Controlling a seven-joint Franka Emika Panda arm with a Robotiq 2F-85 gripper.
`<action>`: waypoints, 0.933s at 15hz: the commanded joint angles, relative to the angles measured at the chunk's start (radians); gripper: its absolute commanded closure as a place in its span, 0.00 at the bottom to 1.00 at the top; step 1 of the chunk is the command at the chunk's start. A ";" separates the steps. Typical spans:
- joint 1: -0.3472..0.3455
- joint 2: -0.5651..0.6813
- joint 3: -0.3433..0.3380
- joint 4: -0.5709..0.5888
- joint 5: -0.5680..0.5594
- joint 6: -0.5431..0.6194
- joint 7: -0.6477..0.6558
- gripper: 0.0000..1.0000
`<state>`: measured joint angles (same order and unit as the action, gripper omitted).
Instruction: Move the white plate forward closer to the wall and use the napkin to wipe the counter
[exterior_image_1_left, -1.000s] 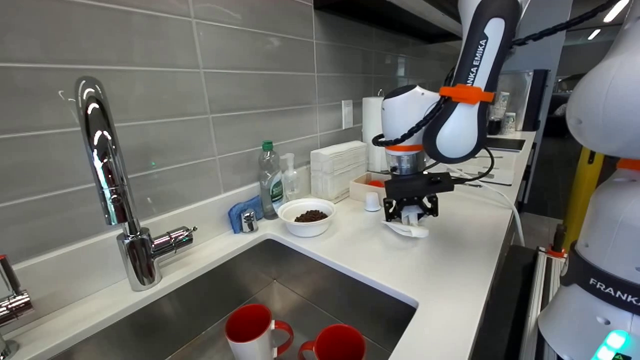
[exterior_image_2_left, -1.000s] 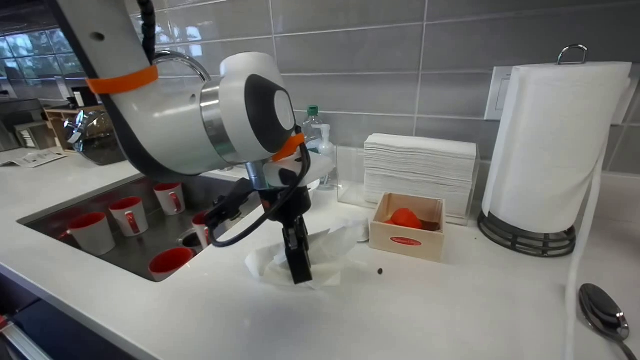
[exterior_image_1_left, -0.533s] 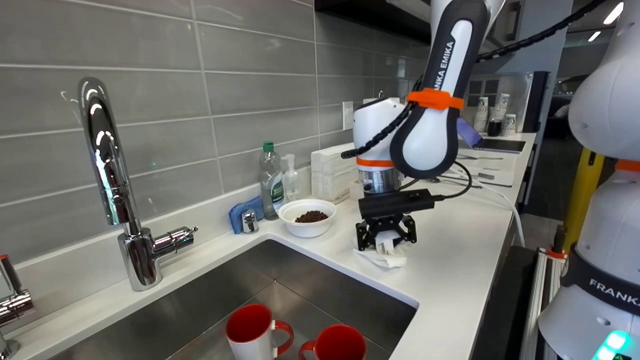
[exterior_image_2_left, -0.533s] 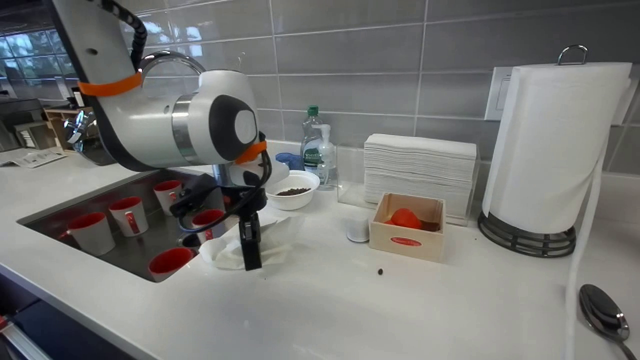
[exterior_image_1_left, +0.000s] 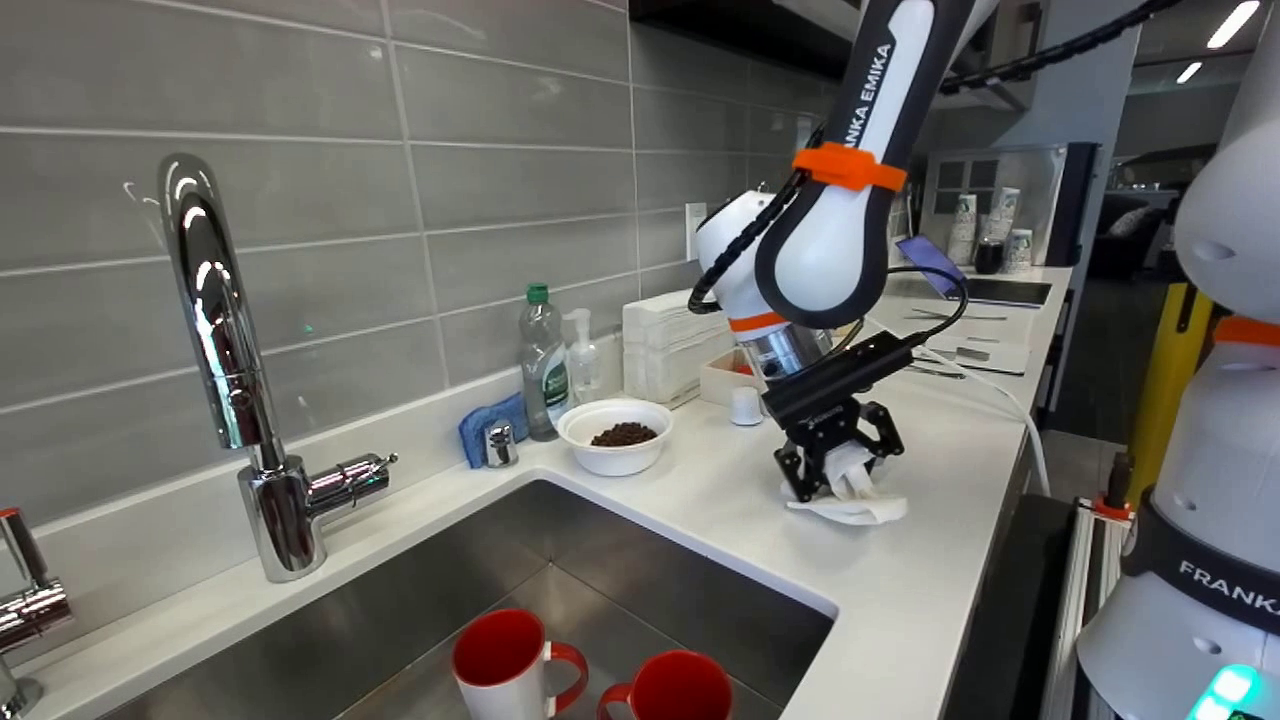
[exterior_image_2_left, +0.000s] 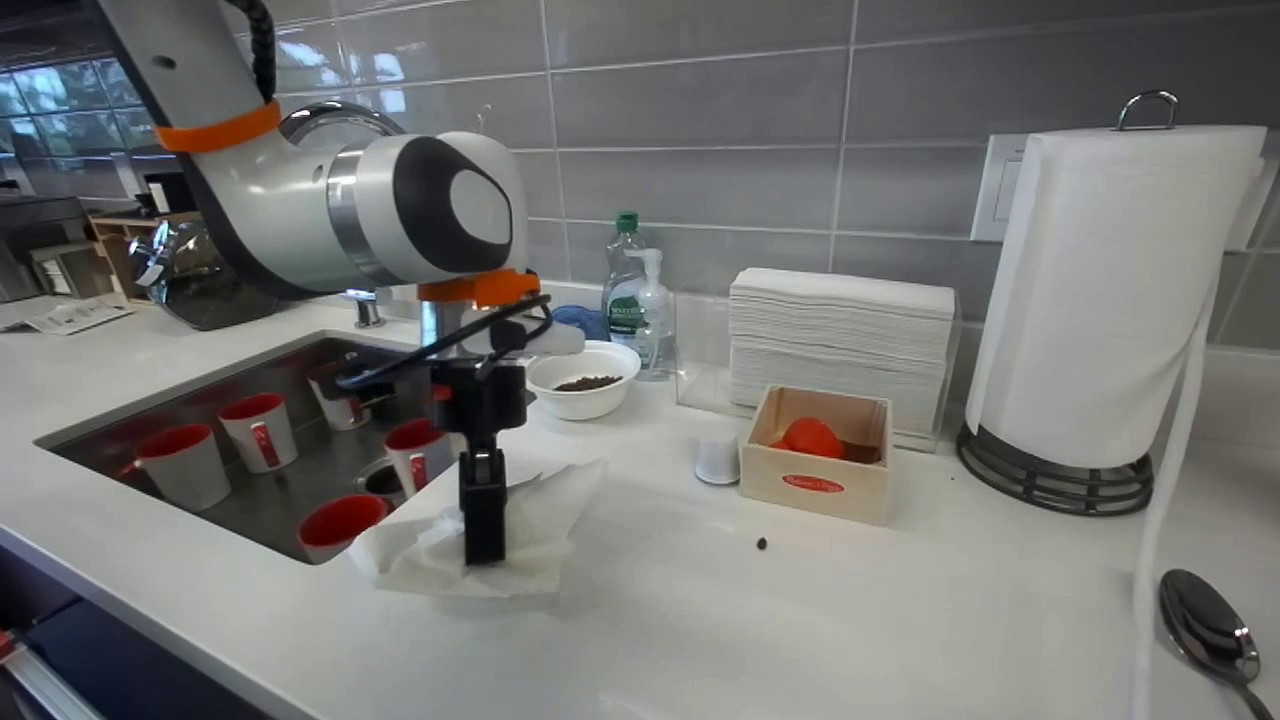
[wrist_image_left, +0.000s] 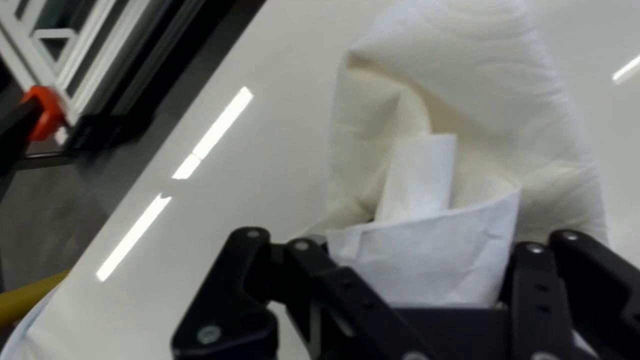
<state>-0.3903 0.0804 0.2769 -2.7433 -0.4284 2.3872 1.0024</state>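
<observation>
Napkin (exterior_image_1_left: 852, 490), grasped by tilted fingers (exterior_image_2_left: 485, 515), on the surface (exterior_image_2_left: 900, 620) between its front edge and the sink (exterior_image_1_left: 680, 590) (white plate (exterior_image_1_left: 613, 461): near the back edge). Tilt-induced uneven pressure could drag the napkin loose, leaving the dark speck (exterior_image_2_left: 762, 544) unwiped.

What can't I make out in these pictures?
Counter beneath the napkin: covered by it in every view.
Pinch point of the jaws: behind napkin folds in the wrist view.
Dark speck: too small to identify in an exterior view.
Spoon: handle cut off by the bottom edge in an exterior view.
</observation>
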 joint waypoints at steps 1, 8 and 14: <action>0.138 -0.046 -0.229 0.000 -0.188 -0.046 0.090 1.00; 0.159 0.041 -0.441 -0.001 -0.325 0.215 0.218 1.00; 0.252 0.087 -0.397 -0.004 -0.095 0.357 0.119 1.00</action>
<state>-0.1974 0.1448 -0.1459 -2.7475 -0.6555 2.6934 1.1843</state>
